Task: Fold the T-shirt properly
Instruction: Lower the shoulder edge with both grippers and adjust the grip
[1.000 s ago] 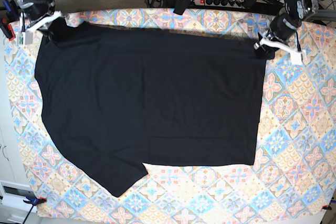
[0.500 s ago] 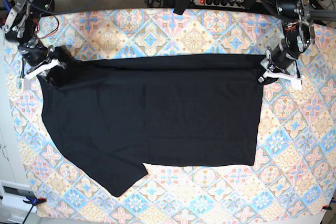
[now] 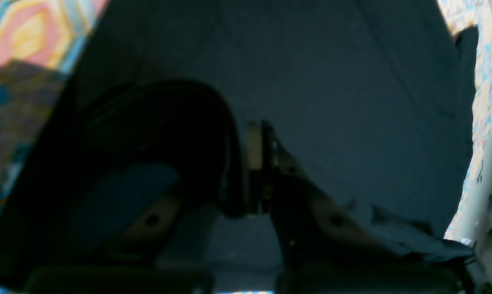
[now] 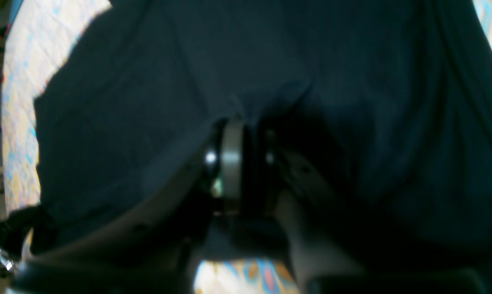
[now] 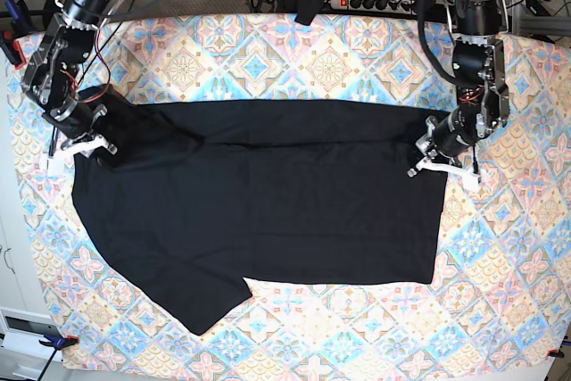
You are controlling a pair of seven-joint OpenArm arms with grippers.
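The black T-shirt point(image 5: 259, 211) is spread across the patterned worktop point(image 5: 500, 265), its far edge doubled over towards the near side. That edge is clamped at the right corner by the left tool point(image 5: 443, 160) while at the left corner the right tool point(image 5: 82, 140) is opening to let go of the cloth.

A patterned tablecloth point(image 5: 294, 60) covers the table, with a power strip point(image 5: 375, 2) and cables behind.

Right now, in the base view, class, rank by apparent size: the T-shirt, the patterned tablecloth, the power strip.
1. Patterned tablecloth, largest.
2. T-shirt.
3. Power strip, smallest, though it lies beyond the table's far edge, so its look may mislead.
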